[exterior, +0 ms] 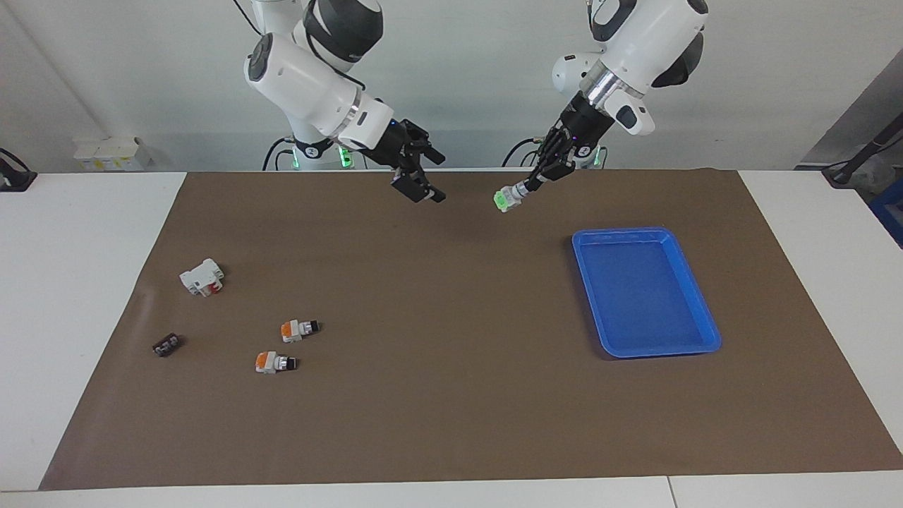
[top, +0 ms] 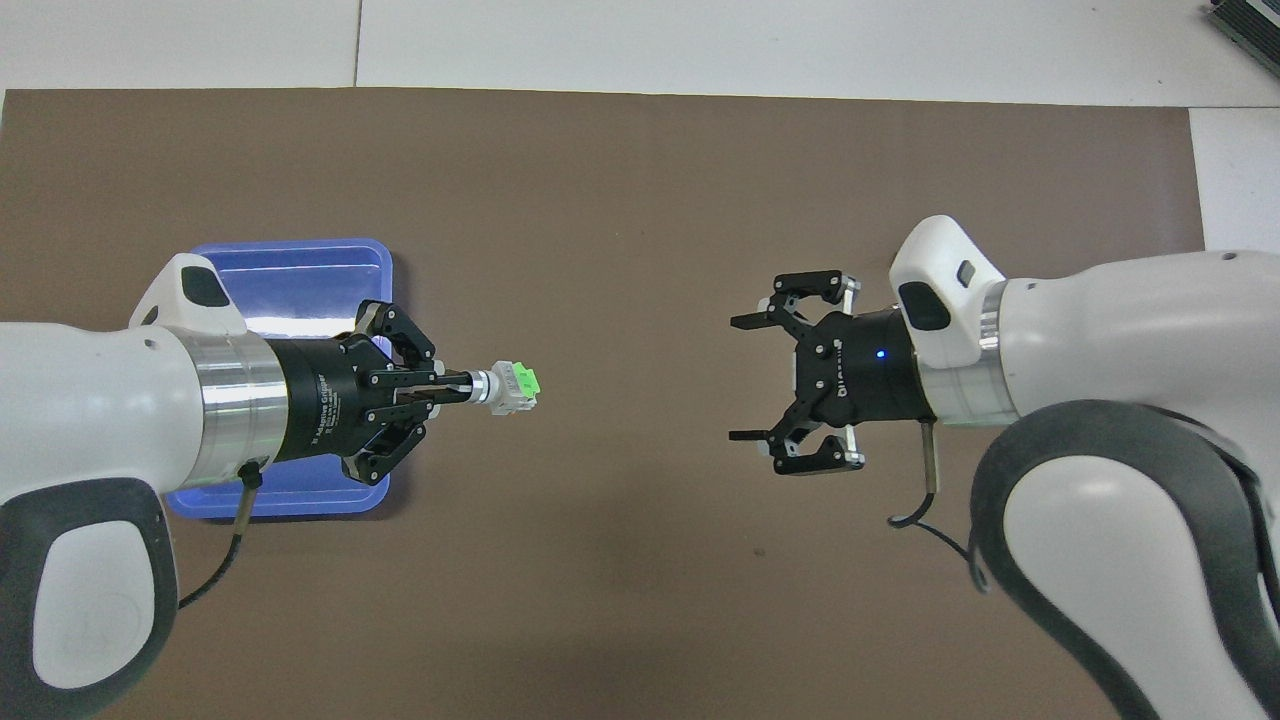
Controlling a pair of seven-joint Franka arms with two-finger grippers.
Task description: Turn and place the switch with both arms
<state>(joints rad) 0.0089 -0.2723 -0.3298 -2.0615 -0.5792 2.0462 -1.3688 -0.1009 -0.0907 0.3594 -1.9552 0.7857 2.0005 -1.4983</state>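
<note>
The switch point(exterior: 506, 199), white with a bright green end, hangs in the air over the brown mat near the robots' edge. My left gripper point(exterior: 526, 186) is shut on its black knob end, so the green end points away from the hand toward the right arm's end of the table. In the overhead view the switch point(top: 510, 385) sticks out past the left gripper point(top: 455, 388), just beside the tray. My right gripper point(exterior: 425, 192) hovers apart from it with its jaws wide open and nothing between them; from overhead the right gripper point(top: 738, 380) faces the switch across a wide gap.
A blue tray point(exterior: 645, 233) lies on the mat toward the left arm's end, partly under the left arm point(top: 285, 245). Two orange-ended switches point(exterior: 298, 329) point(exterior: 274, 362), a white block with a red part point(exterior: 202, 276) and a small black piece point(exterior: 166, 345) lie toward the right arm's end.
</note>
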